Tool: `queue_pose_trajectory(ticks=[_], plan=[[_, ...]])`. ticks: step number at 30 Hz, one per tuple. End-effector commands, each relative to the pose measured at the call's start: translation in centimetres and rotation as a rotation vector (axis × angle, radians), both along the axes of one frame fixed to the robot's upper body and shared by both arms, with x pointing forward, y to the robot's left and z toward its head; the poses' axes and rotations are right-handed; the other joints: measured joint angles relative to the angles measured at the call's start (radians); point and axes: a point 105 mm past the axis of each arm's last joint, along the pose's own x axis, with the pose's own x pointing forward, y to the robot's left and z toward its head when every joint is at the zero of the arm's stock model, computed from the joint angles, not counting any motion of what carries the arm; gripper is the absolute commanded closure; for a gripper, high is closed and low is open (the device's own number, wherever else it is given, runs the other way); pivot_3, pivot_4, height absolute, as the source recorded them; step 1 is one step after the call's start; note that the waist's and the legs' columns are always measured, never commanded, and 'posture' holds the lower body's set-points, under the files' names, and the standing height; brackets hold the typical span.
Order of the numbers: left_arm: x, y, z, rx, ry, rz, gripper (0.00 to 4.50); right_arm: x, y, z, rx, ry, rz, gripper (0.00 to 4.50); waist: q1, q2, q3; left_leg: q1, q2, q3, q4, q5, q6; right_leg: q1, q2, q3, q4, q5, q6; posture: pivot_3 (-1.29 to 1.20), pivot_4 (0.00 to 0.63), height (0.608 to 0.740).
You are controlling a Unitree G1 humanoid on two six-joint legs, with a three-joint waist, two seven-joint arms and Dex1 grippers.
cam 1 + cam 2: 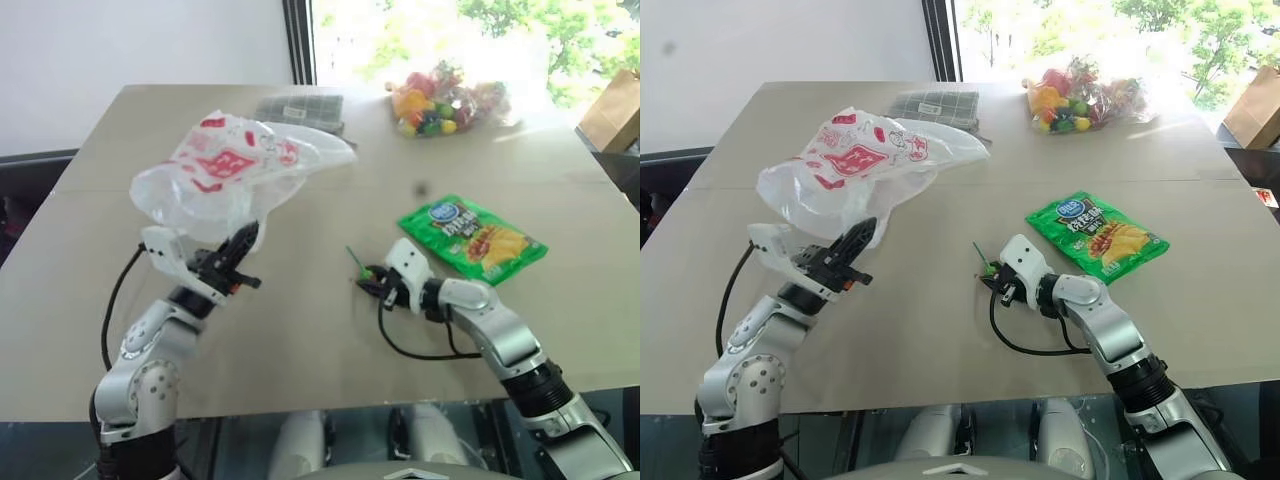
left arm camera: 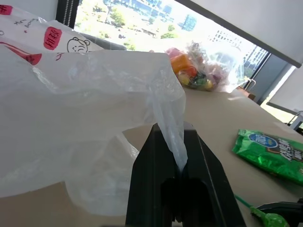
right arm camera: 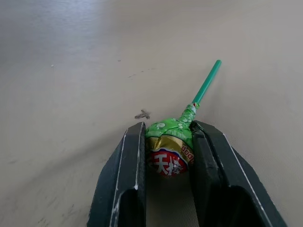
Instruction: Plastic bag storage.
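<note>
The plastic bag [image 1: 235, 170], a large crinkly translucent white thin-film shopping bag with red printed marks and a red square logo, hung lifted above the left part of the beige table [image 1: 300, 330]. Our left gripper [image 1: 238, 248] was pinched fully together on 1 twisted strand of its film, seemingly a handle, and the rest billowed up and away from the 2 black fingers [image 2: 144, 189].

Our right gripper [image 3: 168, 151] sat low over the table near its middle, its 2 jaws narrowed around the wrapped head of a green-stemmed lollipop [image 3: 173, 146]. A green snack packet [image 1: 472, 237] lay just beyond it, a clear bag of colourful candies [image 1: 440, 100] stood at the far edge by the window, and a dark checked cloth [image 1: 300, 108] lay behind the bag.

We judged the bag very light, limp and slippery: it would hold no shape, trap air and slide through a loose pinch. The film looked thin enough to stretch or tear under a hard pull. The gathered strand seemed the best hold, since bunched film gives the fingers more to bite on than a single layer.
</note>
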Motion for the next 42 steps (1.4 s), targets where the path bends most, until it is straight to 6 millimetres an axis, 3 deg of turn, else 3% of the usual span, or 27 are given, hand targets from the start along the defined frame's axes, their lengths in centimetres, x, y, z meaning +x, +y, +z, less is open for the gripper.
queue_pose_trajectory(ticks=[1,4,7,13,18,22,24,29,31,32,34,37,38,42], plan=[[-1.8,-3.2,0.8,-0.013,-0.020,-0.162,4.50,1.1,0.7,2.0,0.050,-0.054,-0.008,3.79,-0.003,0.000,0.000,0.000,0.000,0.000,0.000,0.000,0.000,0.000,0.000,0.000,0.000,0.000,0.000,0.00,0.150,0.740],[-3.3,-4.5,-0.4,0.015,0.043,-0.256,4.50,2.6,1.9,4.0,0.086,-0.098,-0.004,3.79,-0.007,0.001,0.001,0.001,0.001,0.003,0.000,0.000,0.000,-0.002,0.002,0.003,0.002,0.000,0.000,0.00,0.150,0.740],[-4.9,-5.1,-1.7,0.047,0.097,-0.322,4.50,4.6,4.8,6.8,0.141,-0.128,0.033,3.79,-0.018,0.003,0.002,0.002,0.002,0.005,0.000,0.000,0.000,-0.003,0.003,0.005,0.003,0.000,0.000,0.00,0.150,0.740],[-5.9,-5.0,-2.9,0.065,0.129,-0.343,4.50,6.1,9.0,9.1,0.180,-0.187,0.101,3.79,-0.013,0.004,0.002,0.001,0.002,0.004,-0.002,0.000,0.000,-0.004,0.002,0.005,0.002,0.000,-0.001,0.00,0.150,0.740],[-6.4,-4.9,-2.8,0.062,0.113,-0.333,4.50,7.8,10.6,10.1,0.227,-0.231,0.052,3.79,-0.019,0.005,0.003,0.000,0.001,0.005,-0.002,0.000,0.000,-0.005,0.002,0.006,0.001,0.000,-0.001,0.00,0.150,0.740],[-6.7,-5.1,-2.5,0.053,0.091,-0.340,4.50,9.3,10.3,7.5,0.144,-0.213,-0.020,3.79,-0.023,0.006,0.004,0.000,0.001,0.005,-0.002,0.000,0.000,-0.005,0.001,0.006,0.002,0.000,-0.001,0.00,0.150,0.740],[-6.8,-5.2,-2.6,0.056,0.086,-0.350,4.50,9.5,10.7,7.1,0.157,-0.174,-0.028,3.79,-0.025,0.006,0.004,0.000,0.001,0.005,-0.003,0.000,0.000,-0.005,0.001,0.006,0.001,0.000,-0.001,0.00,0.150,0.740],[-6.9,-5.0,-2.9,0.061,0.090,-0.350,4.50,9.2,12.4,10.3,0.342,-0.125,-0.006,3.79,-0.033,0.008,0.005,-0.004,0.002,0.008,-0.003,0.000,0.000,-0.012,0.002,0.009,0.004,0.000,-0.001,0.00,0.150,0.740],[-6.9,-4.9,-3.1,0.065,0.092,-0.350,4.50,8.6,12.9,11.1,0.378,-0.118,0.040,2.77,-0.032,0.009,0.006,-0.005,0.002,0.009,-0.003,0.000,-0.001,-0.014,0.002,0.009,0.004,0.000,-0.001,0.00,0.150,0.740],[-6.9,-4.9,-3.3,0.069,0.094,-0.352,4.50,8.2,13.3,11.0,0.382,-0.097,0.075,2.55,-0.032,0.009,0.006,-0.005,0.003,0.009,-0.003,0.000,-0.001,-0.014,0.002,0.009,0.004,0.000,-0.001,0.00,0.150,0.740],[-6.8,-4.8,-3.5,0.069,0.100,-0.349,4.50,7.5,13.8,10.8,0.361,-0.095,0.128,1.62,-0.031,0.009,0.006,-0.005,0.002,0.009,-0.003,0.000,-0.001,-0.014,0.002,0.009,0.004,0.000,-0.001,0.00,0.150,0.740],[-6.3,-4.8,-3.8,0.065,0.101,-0.344,4.50,7.6,13.6,11.0,0.352,-0.126,0.111,0.27,-0.030,0.009,0.006,-0.005,0.002,0.010,-0.003,0.000,-0.001,-0.014,0.001,0.010,0.004,0.000,-0.001,0.00,0.150,0.740],[-5.9,-4.7,-3.8,0.057,0.093,-0.330,4.50,7.9,13.1,10.6,0.334,-0.137,0.095,0.03,-0.029,0.009,0.006,-0.005,0.002,0.009,-0.003,0.000,-0.001,-0.014,0.001,0.009,0.004,0.000,-0.001,0.00,0.150,0.740],[-4.8,-4.2,-3.3,0.035,0.064,-0.285,4.50,9.3,8.8,8.1,0.251,-0.152,0.020,0.03,-0.026,0.009,0.005,-0.006,0.002,0.009,-0.003,0.000,-0.001,-0.014,0.001,0.009,0.004,0.000,-0.001,0.00,0.150,0.740]])
